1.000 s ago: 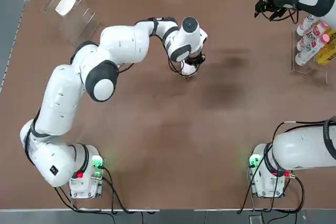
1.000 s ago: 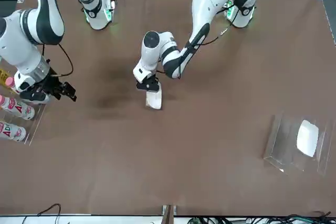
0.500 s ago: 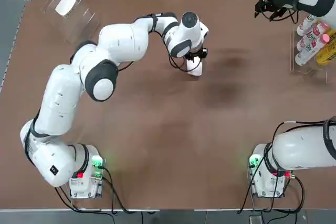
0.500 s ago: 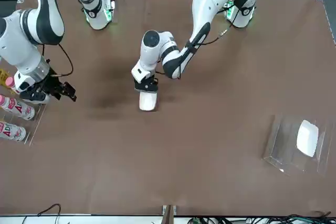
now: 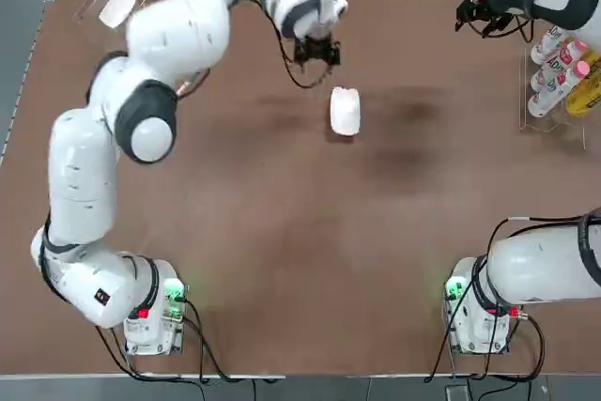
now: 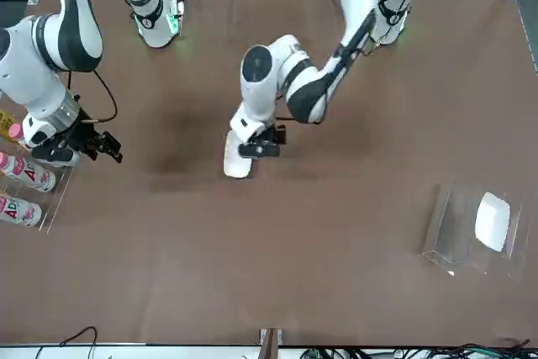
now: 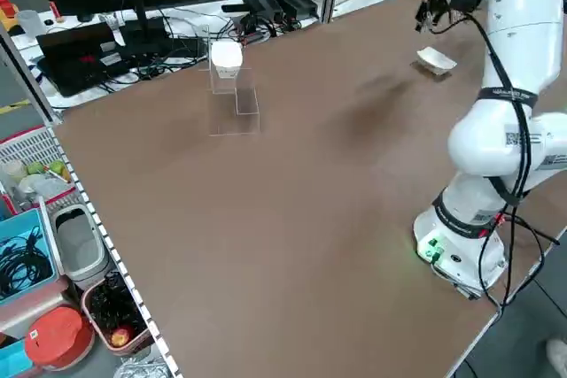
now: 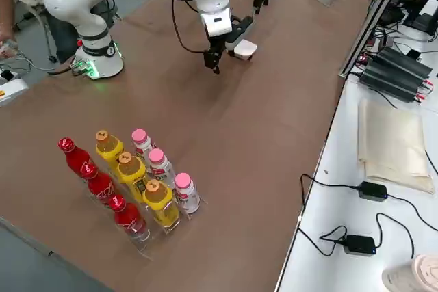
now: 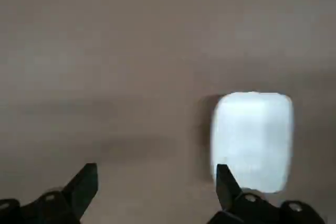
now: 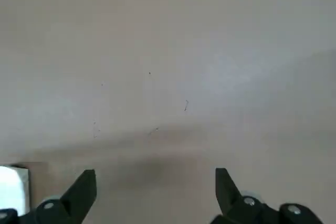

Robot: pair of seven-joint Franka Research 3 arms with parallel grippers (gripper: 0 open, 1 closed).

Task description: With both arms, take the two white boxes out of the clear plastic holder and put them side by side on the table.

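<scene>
One white box (image 5: 345, 110) lies flat on the table (image 5: 282, 260) near the far middle, free of both grippers. My left gripper (image 5: 315, 52) hangs open and empty just beyond it, raised off the table; in the left wrist view the box (image 9: 252, 140) sits beside one of its fingertips (image 9: 224, 179), not between them. The other white box (image 5: 117, 7) stands in the clear plastic holder (image 5: 141, 35) at the far left corner, also seen from the front (image 6: 493, 220). My right gripper (image 5: 474, 14) is open and empty at the far right.
A clear rack of pink-capped, yellow and red bottles (image 5: 559, 77) stands at the far right edge, close to the right gripper. Cables and equipment lie beyond the table's far edge. Bare brown tabletop stretches between the box and the arm bases (image 5: 155, 312).
The left gripper has let go of the white box, which now lies on the table. The gripper has risen and drawn away toward the far side. The right arm has not moved.
</scene>
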